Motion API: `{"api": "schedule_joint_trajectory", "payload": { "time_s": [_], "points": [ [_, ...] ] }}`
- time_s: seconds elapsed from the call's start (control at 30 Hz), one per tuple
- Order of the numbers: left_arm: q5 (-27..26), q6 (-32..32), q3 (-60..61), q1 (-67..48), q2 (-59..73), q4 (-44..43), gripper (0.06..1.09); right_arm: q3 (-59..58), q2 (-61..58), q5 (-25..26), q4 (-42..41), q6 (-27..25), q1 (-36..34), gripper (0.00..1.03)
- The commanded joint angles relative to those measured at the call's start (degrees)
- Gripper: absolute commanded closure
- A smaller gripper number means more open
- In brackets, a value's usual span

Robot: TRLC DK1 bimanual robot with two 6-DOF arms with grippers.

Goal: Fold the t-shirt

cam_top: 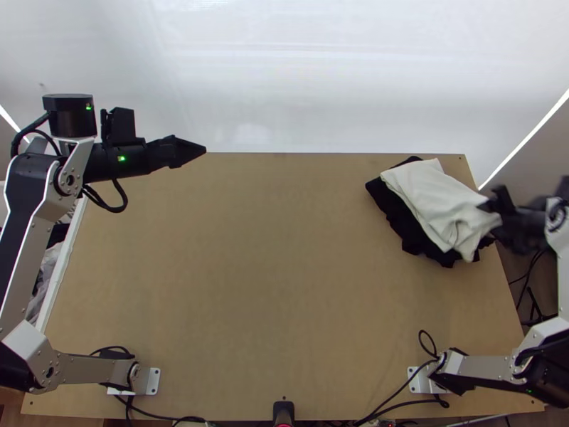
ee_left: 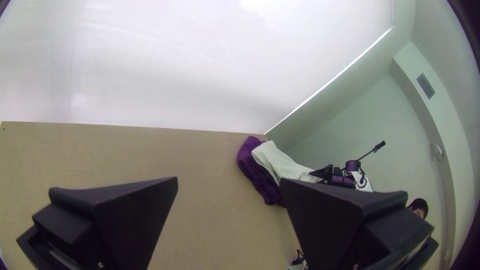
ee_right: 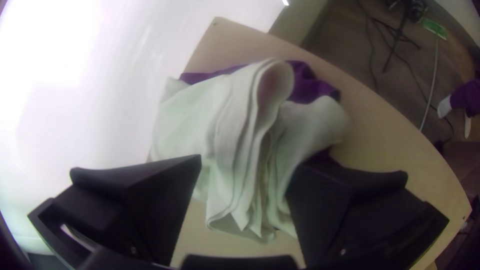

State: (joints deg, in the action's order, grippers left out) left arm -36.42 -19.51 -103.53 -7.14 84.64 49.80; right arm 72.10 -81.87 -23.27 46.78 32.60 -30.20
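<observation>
The right gripper (cam_top: 492, 212) has its jaws parted, with the white cloth (ee_right: 235, 120) in the gap between them in its wrist view; I cannot tell whether either finger touches it. In the top view the cloth runs away from these jaws toward the table's far edge, folded in several layers, its near end loosely rumpled. Directly under it, farther out from the jaws, a bunched dark cloth (cam_top: 398, 217) sticks out around its edges, at the far right of the table (cam_top: 270, 285). Behind the jaws, the wrist lies just past the table's right side, and the arm bends back from there down to its base.

The left gripper (cam_top: 203, 150) also has its jaws spread wide, nothing between them. It points across toward the right arm's side, at the table's far edge, well apart from both cloths. Behind it the forearm drops along the left side to a sharply bent joint, then comes in to its base.
</observation>
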Motion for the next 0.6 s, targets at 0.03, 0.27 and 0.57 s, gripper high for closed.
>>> {"api": "schedule_joint_trajectory", "payload": {
  "time_s": [0.03, 0.27, 0.57],
  "points": [
    [-0.9, -0.1, -1.8, 0.7, -0.3, 0.5, 0.10, -3.6, -0.4, 5.7, 11.2, -9.6, -11.0, 0.04],
    [-2.3, 0.0, -2.3, 3.4, -0.6, 2.0, 0.10, -4.3, 12.6, 17.4, 1.6, -17.6, -13.8, 0.04],
    [-2.4, 0.5, 1.0, 4.3, -1.8, 1.9, 0.10, -2.1, 14.6, 25.6, -7.1, -17.6, 18.9, 0.04]
  ]
}}
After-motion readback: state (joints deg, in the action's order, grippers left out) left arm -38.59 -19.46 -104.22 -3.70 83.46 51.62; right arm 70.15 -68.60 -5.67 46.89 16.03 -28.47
